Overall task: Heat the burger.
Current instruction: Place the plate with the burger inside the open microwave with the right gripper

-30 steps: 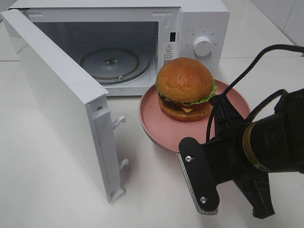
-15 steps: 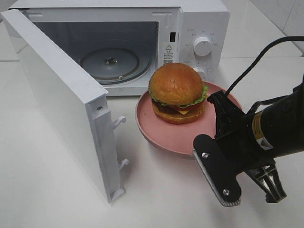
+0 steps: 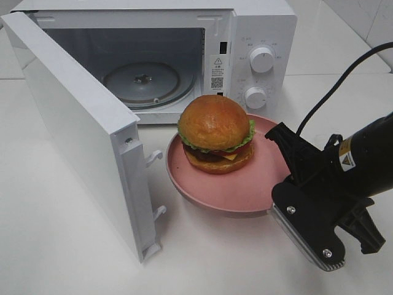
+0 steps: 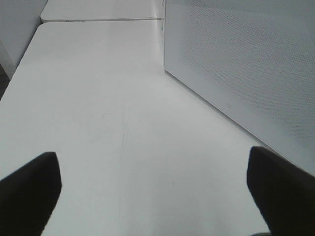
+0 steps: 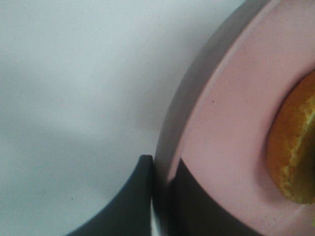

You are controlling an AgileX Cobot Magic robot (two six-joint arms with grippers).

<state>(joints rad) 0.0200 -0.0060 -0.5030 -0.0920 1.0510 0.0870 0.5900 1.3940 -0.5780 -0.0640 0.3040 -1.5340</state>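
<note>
The burger [image 3: 215, 132], with its golden-brown bun, lettuce frill and cheese, sits on a round pink plate [image 3: 245, 190] in front of the open microwave [image 3: 264, 24]. My right gripper [image 3: 277, 200] is shut on the plate's right rim. In the right wrist view its fingertips [image 5: 160, 169] pinch the plate's rim [image 5: 231, 113], and an edge of the burger [image 5: 295, 152] shows. My left gripper [image 4: 157, 196] is open and empty over bare table. It does not show in the exterior high view.
The microwave door [image 3: 80, 129] stands open to the left of the plate, also showing in the left wrist view [image 4: 246, 64]. A glass turntable [image 3: 144, 80] lies inside the cavity. The white tabletop [image 3: 55, 246] spreads around.
My right gripper has carried the plate with the burger to the left and toward the front edge. The microwave's lower knob has come into view behind it.
</note>
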